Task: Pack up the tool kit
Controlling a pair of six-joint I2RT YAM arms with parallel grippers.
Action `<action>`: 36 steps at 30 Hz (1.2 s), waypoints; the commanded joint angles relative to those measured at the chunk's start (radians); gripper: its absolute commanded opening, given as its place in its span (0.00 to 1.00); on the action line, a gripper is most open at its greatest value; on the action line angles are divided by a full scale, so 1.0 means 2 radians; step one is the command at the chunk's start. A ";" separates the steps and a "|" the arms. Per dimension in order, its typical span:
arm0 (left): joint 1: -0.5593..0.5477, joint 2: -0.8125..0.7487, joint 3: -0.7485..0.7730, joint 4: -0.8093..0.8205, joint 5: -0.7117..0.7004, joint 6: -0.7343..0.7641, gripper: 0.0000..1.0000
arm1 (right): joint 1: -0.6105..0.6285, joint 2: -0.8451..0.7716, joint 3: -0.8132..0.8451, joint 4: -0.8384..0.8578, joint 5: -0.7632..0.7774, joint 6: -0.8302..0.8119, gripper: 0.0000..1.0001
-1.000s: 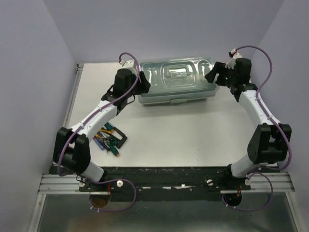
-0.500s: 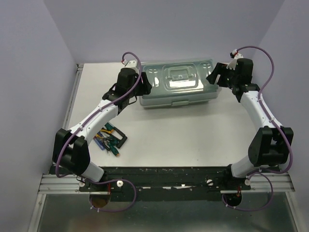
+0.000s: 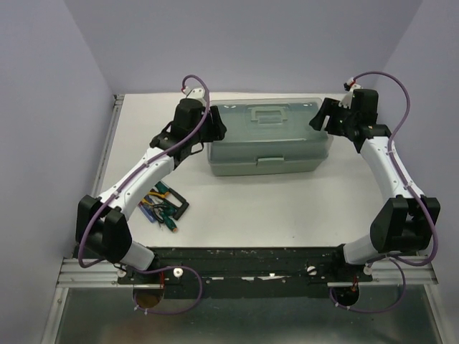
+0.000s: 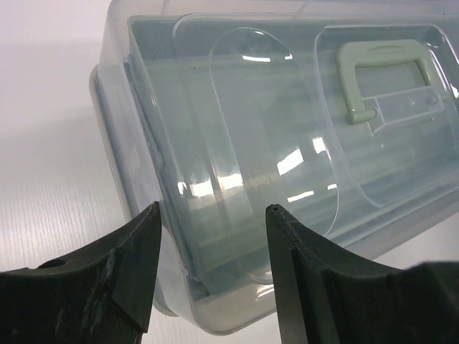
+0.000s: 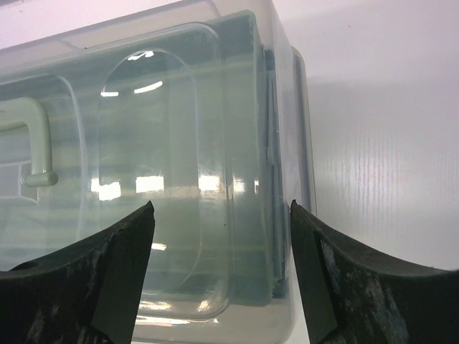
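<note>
Since a second ago the toolbox (image 3: 269, 147) has swung between the two arms. Its lid (image 3: 267, 115) faced the overhead camera then, and now its tall front wall shows and it sits a little further right on the table (image 3: 287, 208).

At the far left, a small heap of hand tools (image 3: 163, 208) lies on the table near the left arm's base, well apart from the toolbox and not yet packed.

The left gripper (image 3: 215, 125) is at the box's left end. In its wrist view the left gripper (image 4: 213, 211) has its fingers spread, clamping nothing, with the box's end corner just beyond the tips. Whether they touch the plastic I cannot tell.

The toolbox stands at the back middle of the table, lid closed, handle (image 3: 267, 113) on top.

The right gripper (image 3: 320, 115) mirrors this at the right end, fingers wide and empty, the box's end wall just ahead of them (image 5: 221, 206).

This looks like the box being squared up. The next move probably means freeing the front latch (image 3: 265, 162) and lifting the lid before any tool goes in.
</note>
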State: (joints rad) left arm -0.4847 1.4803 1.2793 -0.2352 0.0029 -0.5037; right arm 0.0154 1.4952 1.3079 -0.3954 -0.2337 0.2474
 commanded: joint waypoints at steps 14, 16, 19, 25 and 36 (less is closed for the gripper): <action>-0.068 -0.202 -0.084 -0.050 0.075 0.075 0.99 | 0.048 -0.137 -0.061 -0.032 0.071 0.083 1.00; -0.055 -0.202 -0.067 -0.050 0.063 0.105 0.99 | 0.048 -0.177 -0.101 -0.016 0.114 0.102 1.00; -0.026 -0.164 -0.007 -0.075 0.061 0.141 0.99 | 0.048 -0.243 -0.166 0.025 0.144 0.127 1.00; 0.029 -0.055 0.090 -0.051 0.169 0.184 0.99 | 0.048 -0.321 -0.216 0.014 0.180 0.150 1.00; 0.064 0.110 0.183 -0.056 0.309 0.158 0.99 | 0.048 -0.399 -0.357 0.101 0.078 0.233 1.00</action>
State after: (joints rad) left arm -0.3511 1.6356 1.6051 -0.3233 0.4736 -0.1905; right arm 0.1104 0.6983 0.6655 -0.3126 0.0303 0.6266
